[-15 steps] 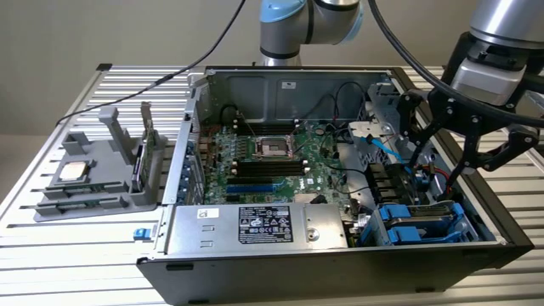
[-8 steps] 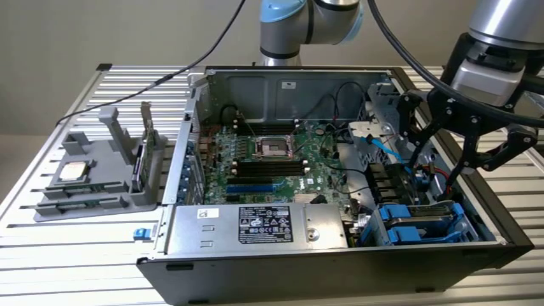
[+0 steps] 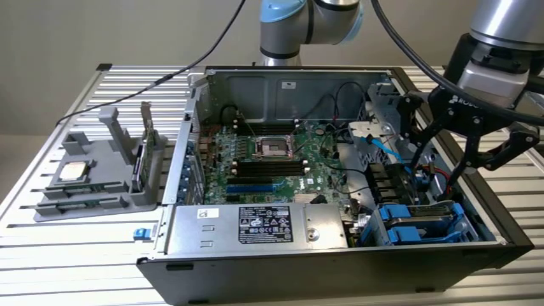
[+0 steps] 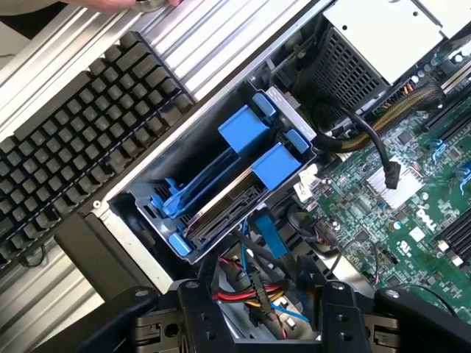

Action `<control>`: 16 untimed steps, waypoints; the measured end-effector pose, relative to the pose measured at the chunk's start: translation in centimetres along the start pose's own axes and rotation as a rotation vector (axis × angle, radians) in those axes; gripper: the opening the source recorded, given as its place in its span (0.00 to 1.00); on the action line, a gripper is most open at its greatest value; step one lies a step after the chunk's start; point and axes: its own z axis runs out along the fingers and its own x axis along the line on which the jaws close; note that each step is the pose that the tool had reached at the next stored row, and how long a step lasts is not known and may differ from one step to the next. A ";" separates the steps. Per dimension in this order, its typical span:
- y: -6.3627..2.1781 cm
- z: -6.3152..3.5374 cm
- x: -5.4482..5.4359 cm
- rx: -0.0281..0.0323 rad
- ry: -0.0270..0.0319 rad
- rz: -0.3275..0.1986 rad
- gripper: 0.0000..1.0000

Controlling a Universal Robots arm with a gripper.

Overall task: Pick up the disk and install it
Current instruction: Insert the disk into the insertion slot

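The disk [image 3: 418,220], a silver-grey drive in a blue carrier frame, sits in the drive cage at the front corner of the open computer case [image 3: 476,191], on the exterior view's right. In the wrist view the disk [image 4: 224,212] lies in the cage slot beside another blue carrier [image 4: 243,132]. My gripper [image 3: 465,152] hangs above the case's side wall, just behind the cage, apart from the disk. In the wrist view the gripper [image 4: 261,316] shows its black fingers [image 4: 193,312] spread wide, with only cables behind them. It is open and holds nothing.
Red, yellow and blue cables [image 4: 254,294] run below the gripper. The motherboard [image 3: 264,166] and power supply [image 3: 255,226] fill the case. A grey fixture [image 3: 93,182] with a chip and an upright card stands on the exterior view's left. A keyboard [image 4: 81,147] lies outside the case, with a hand [image 4: 118,4] beyond it.
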 end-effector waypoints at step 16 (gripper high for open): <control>-0.05 0.42 0.0 0.0039 0.0050 -0.047 0.33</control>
